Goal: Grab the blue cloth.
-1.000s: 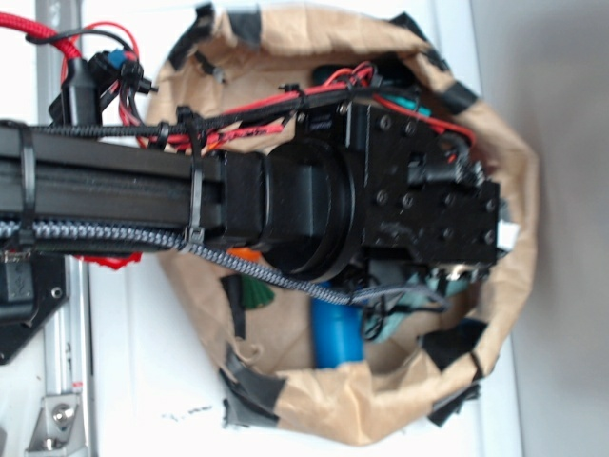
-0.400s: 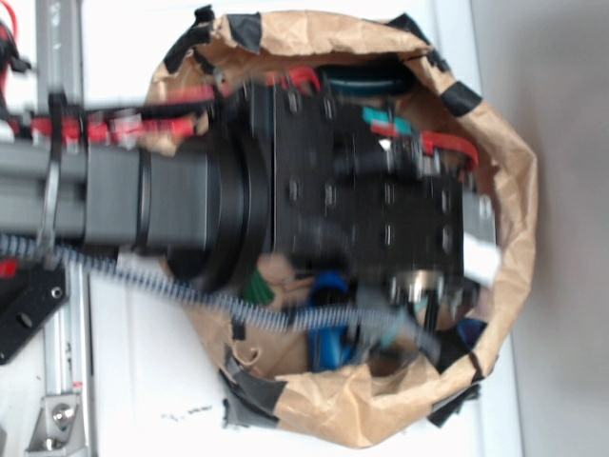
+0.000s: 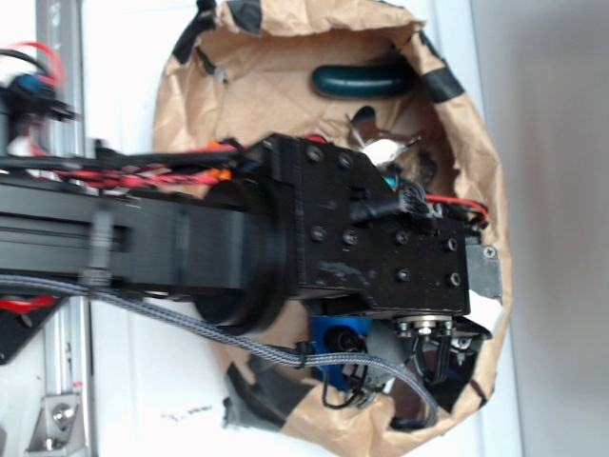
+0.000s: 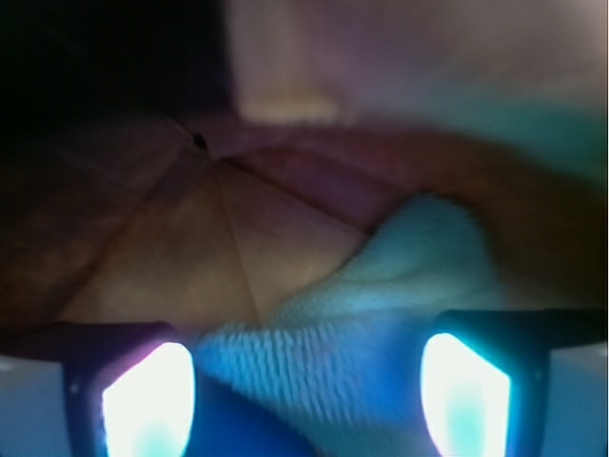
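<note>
In your exterior view, the black arm point(image 3: 190, 252) reaches across from the left and covers most of the brown paper bag point(image 3: 285, 86), whose rim is patched with black tape. At the bag's upper inside wall you can see a dark teal curved object point(image 3: 362, 81), and below the arm's wrist a bit of a bright blue object point(image 3: 335, 343) shows. The claw itself is hidden under the arm here, and so is the blue cloth.

In your wrist view, though blurred, the gripper point(image 4: 304, 395) stands wide, its two pads point(image 4: 147, 400) glowing at the lower corners. The blue cloth point(image 4: 381, 305) lies on the bag's creased floor between and just beyond them, not pinched by either pad.
</note>
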`<state>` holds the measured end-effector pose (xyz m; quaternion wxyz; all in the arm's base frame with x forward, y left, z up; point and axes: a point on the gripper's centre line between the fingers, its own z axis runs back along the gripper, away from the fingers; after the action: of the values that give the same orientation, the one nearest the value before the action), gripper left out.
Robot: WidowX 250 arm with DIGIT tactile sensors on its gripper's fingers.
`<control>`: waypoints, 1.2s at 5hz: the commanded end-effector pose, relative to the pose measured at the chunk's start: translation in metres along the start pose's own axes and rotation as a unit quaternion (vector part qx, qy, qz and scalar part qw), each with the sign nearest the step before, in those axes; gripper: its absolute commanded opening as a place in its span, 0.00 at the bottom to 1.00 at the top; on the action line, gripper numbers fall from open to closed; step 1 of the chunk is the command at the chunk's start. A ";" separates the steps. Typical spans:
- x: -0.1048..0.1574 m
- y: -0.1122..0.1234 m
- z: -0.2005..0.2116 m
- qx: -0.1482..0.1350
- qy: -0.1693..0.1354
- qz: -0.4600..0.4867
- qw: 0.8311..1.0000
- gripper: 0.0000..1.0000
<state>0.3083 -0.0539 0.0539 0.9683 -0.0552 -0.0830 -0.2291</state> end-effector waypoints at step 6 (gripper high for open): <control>-0.031 0.037 0.022 0.056 0.030 0.108 0.992 0.00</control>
<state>0.2917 -0.0078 0.0469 0.9914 -0.0088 -0.0281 -0.1275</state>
